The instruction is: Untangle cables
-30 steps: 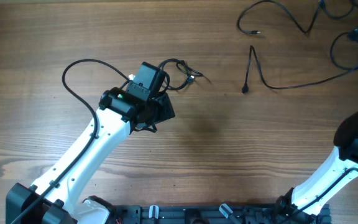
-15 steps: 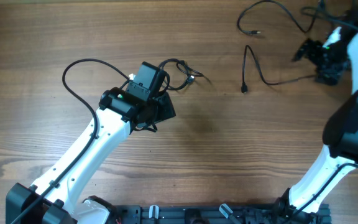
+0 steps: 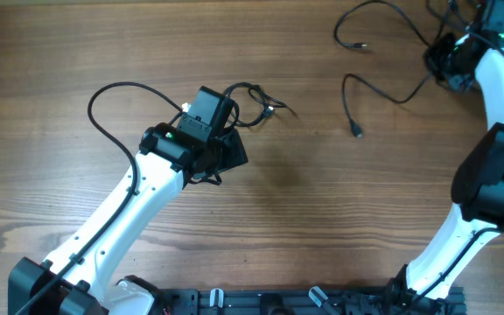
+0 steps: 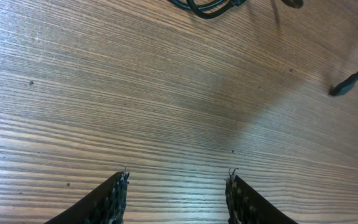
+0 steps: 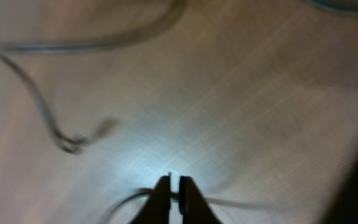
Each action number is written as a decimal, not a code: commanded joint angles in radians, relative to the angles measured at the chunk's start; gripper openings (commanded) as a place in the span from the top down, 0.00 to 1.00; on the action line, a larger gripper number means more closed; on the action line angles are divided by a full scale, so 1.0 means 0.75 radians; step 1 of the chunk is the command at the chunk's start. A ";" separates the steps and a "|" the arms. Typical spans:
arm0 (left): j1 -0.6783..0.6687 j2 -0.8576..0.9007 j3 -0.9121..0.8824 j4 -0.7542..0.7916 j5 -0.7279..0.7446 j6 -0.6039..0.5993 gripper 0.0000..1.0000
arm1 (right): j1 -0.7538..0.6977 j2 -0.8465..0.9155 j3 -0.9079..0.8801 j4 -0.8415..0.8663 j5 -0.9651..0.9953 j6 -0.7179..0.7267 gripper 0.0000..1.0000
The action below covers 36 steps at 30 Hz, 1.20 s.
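Observation:
A small knot of thin black cables [image 3: 250,98] lies on the wooden table just beyond my left gripper [image 3: 231,150]; the left wrist view catches it at the top edge [image 4: 207,7]. My left gripper [image 4: 178,180] hangs open over bare wood with nothing between its fingers. At the far right my right gripper [image 3: 438,63] is shut on a loose cable strand whose plug end [image 3: 356,131] rests on the table. In the blurred right wrist view the thin cable [image 5: 229,202] crosses between the shut fingers [image 5: 175,182]. Another loose cable with a plug [image 3: 358,45] lies at the back.
The left arm's own thick black cable [image 3: 103,96] loops out to its left. A plug end [image 4: 345,85] shows at the right of the left wrist view. The right arm [image 3: 497,175] rises along the right edge. A dark frame [image 3: 304,302] runs along the table's front edge.
My right arm swung left and down and shut on the loose strand, dragging it up; its plug end shifted slightly. The left arm has not moved.

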 commanded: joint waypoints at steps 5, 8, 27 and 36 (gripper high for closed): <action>0.000 0.009 0.003 0.009 0.012 0.002 0.47 | -0.024 0.015 0.047 -0.105 -0.013 -0.005 0.00; 0.000 0.009 0.003 0.009 0.012 0.002 0.47 | -0.024 0.015 0.047 -0.192 0.050 -0.179 0.00; 0.000 0.009 0.003 0.018 0.012 0.002 0.46 | 0.230 -0.289 -0.314 -0.496 -0.026 -0.514 0.00; 0.000 0.009 0.003 0.020 0.011 0.002 0.44 | 0.436 -0.289 -0.519 0.091 0.185 -0.541 0.26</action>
